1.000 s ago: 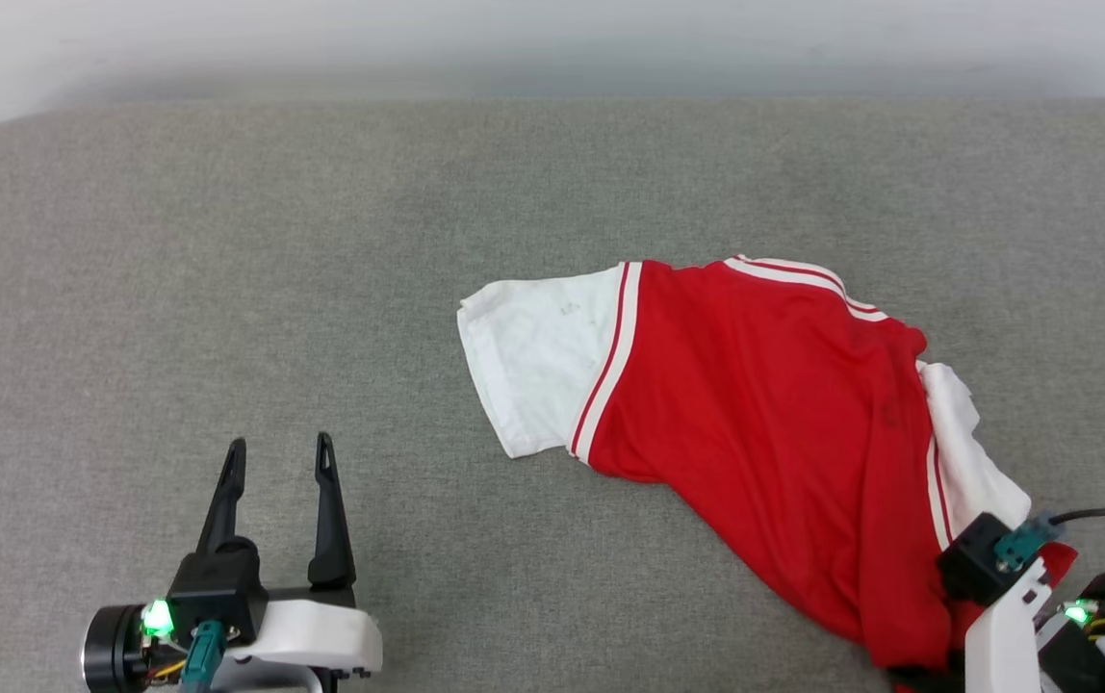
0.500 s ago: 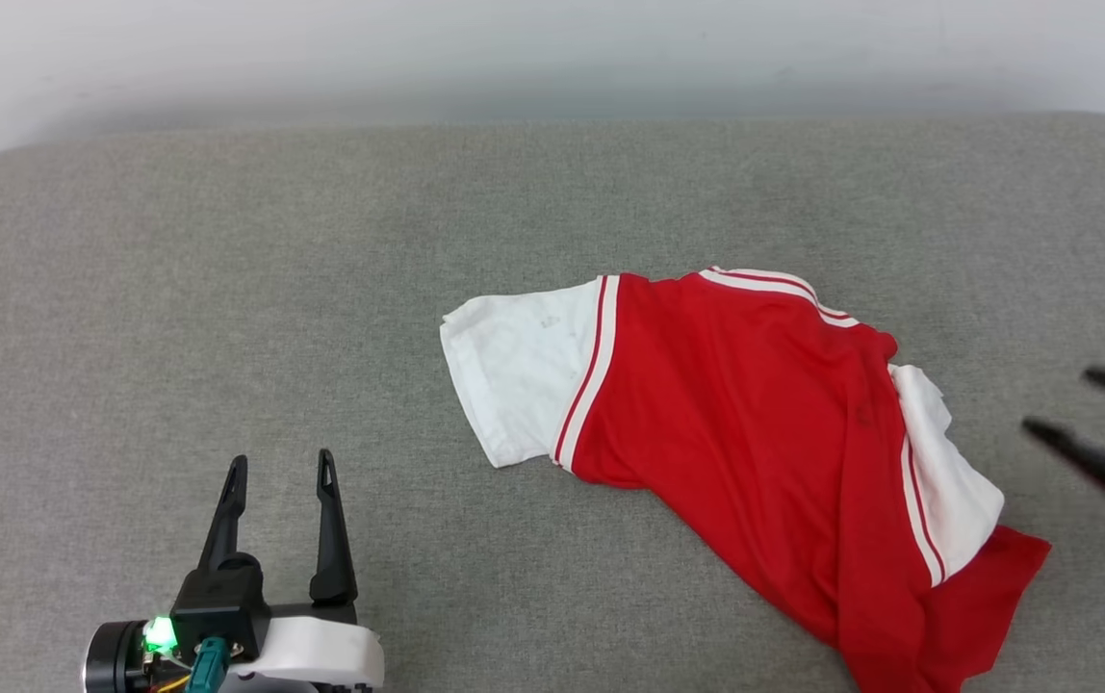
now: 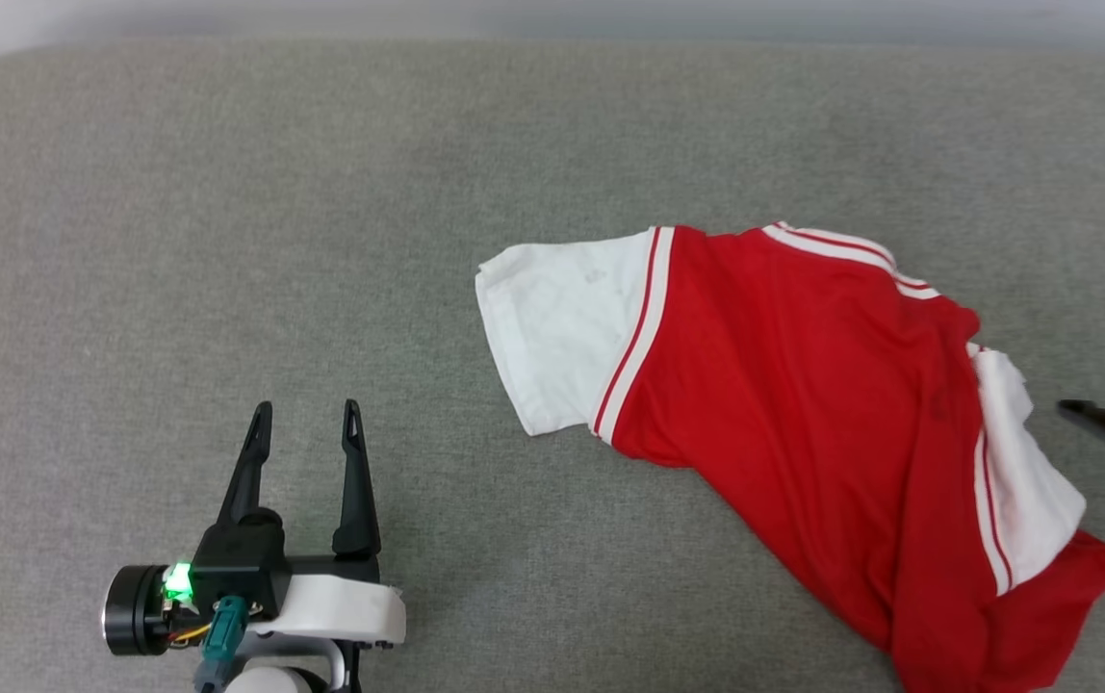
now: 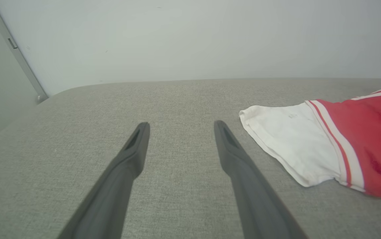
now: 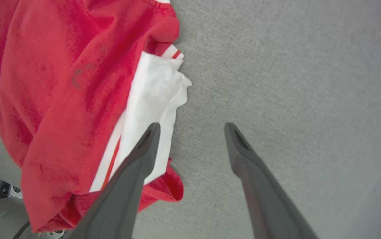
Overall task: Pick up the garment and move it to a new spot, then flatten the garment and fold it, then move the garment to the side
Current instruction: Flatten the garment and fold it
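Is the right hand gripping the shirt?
No, the right hand is open, grey fabric surface showing between its fingers, the garment lying loose beside it.

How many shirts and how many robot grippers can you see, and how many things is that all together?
red T-shirt: 1
grippers: 2 (left gripper, right gripper)
total: 3

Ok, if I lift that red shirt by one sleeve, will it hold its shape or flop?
The garment would likely flop: it already lies creased and bunched, one white sleeve crumpled. It looks thin, so probably light. Pushed, it would likely wrinkle against the grey fabric surface rather than slide.
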